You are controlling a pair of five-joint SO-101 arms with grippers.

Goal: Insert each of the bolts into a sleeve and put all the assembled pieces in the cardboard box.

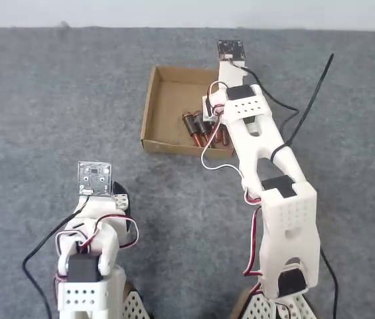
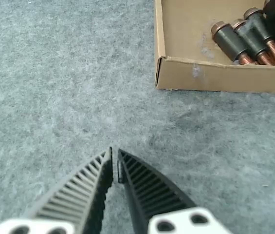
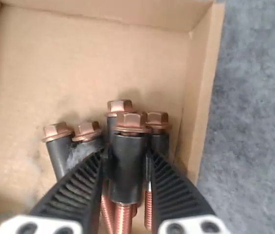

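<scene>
1. The right jaws clamp a dark sleeve (image 3: pixel 126 168) with a copper bolt (image 3: pixel 130 122) through it.
2. Four more assembled pieces (image 3: pixel 58 151) lie in the cardboard box (image 3: pixel 203 87), near its side wall.
3. Grey worktop (image 3: pixel 259 122) lies beside the box.

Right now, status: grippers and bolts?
Right gripper shut on sleeved bolt, inside cardboard box. Four more bolts beside it. Left gripper shut, empty. Nothing in the way.
</scene>
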